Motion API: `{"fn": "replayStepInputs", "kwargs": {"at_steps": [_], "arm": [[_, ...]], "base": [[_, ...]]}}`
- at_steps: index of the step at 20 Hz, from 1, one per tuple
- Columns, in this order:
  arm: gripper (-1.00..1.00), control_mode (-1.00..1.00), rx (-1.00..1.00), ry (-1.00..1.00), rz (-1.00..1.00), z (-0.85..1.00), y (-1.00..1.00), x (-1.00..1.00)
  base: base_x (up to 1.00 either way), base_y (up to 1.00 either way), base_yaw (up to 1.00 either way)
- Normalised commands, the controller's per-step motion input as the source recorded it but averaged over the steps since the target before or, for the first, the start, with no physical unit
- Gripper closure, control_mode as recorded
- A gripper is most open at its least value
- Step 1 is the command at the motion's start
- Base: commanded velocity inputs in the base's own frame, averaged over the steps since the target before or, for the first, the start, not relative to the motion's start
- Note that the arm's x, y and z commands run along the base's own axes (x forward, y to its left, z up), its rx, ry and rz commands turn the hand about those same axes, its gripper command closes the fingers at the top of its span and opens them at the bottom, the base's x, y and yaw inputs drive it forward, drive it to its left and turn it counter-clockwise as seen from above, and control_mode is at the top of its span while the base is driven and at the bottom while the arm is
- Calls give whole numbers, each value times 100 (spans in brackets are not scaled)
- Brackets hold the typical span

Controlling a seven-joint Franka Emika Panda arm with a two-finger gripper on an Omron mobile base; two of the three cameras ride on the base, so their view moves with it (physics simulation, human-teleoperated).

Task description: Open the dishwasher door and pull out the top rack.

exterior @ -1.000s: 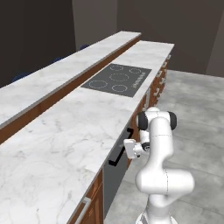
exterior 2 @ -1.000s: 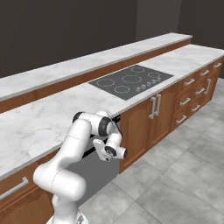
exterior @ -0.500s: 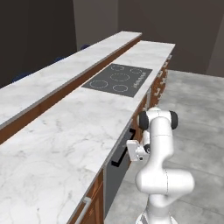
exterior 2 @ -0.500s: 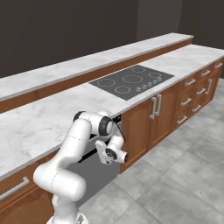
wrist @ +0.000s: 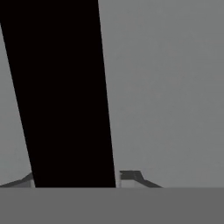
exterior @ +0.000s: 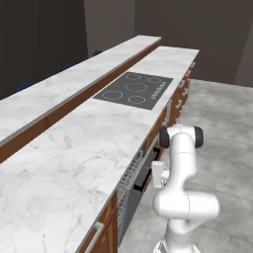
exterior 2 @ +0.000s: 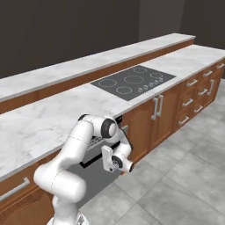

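The dishwasher door (exterior 2: 90, 178) is a dark grey panel under the marble counter, and its top is tipped slightly out from the cabinet line. My gripper (exterior 2: 103, 156) is shut on its long black bar handle (exterior 2: 87, 161). In the left base view the gripper (exterior: 149, 177) holds the handle (exterior: 142, 184) in front of the door (exterior: 134, 207). A sliver of light grey wire grid, the top rack (exterior: 129, 171), shows in the gap behind the door's top edge. In the hand view the black handle (wrist: 65, 96) runs between the fingertips (wrist: 131, 176) against the grey door (wrist: 170, 87).
A marble counter (exterior: 89, 148) with a black cooktop (exterior: 134, 89) runs above the door, with a raised marble ledge (exterior 2: 79, 66) behind. Brown cabinet fronts with silver handles (exterior 2: 156, 107) flank the dishwasher. Grey tiled floor (exterior 2: 176, 184) lies open beside the robot.
My hand has drawn slightly away from the counter with the handle in its grip. The door's top has tipped out a little more.
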Motion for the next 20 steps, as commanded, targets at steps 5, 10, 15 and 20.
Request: {"fn": "replayStepInputs", "kwargs": {"at_steps": [5,10,15,20], "arm": [[100,-100,6,12,-11,-51,-100,0],[100,-100,6,12,-11,-50,-100,0],[100,-100,6,14,-11,-49,-100,0],[100,-100,7,16,-11,-51,-100,0]], "base": [[0,0,0],[0,0,0],[0,0,0],[0,0,0]]}}
